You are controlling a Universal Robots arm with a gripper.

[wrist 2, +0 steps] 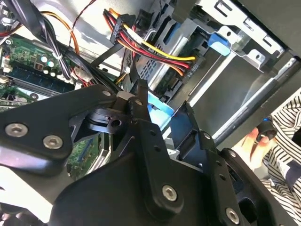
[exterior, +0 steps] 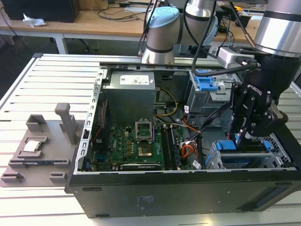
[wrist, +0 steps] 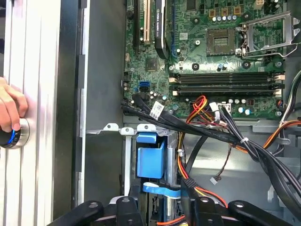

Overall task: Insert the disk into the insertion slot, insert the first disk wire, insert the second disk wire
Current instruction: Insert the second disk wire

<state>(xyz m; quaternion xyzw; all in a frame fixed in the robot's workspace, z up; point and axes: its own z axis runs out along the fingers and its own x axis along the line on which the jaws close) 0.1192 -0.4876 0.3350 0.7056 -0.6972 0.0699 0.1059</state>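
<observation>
The disk (exterior: 244,157) lies low in the silver drive cage that forms the insertion slot (exterior: 214,157), at the exterior view's right inside the open computer case. Its bright blue carrier (wrist: 150,160) shows in both wrist views. My black gripper (exterior: 243,137) hangs straight over the cage. In the second wrist view the gripper (wrist 2: 162,106) has its two fingers apart, close to the blue carrier (wrist 2: 157,113). A black connector (wrist: 187,184) on red, yellow and black wires lies loose beside the carrier. The same bundle (wrist 2: 188,70) runs behind the fingers.
A taller grey cage with a blue tab (exterior: 207,84) stands behind the slot. The motherboard (exterior: 136,141) and power supply (exterior: 129,94) lie to the exterior view's left, with cables crossing between. A grey fixture (exterior: 42,146) sits outside the case. A person's hand (wrist: 9,110) rests on a knob.
</observation>
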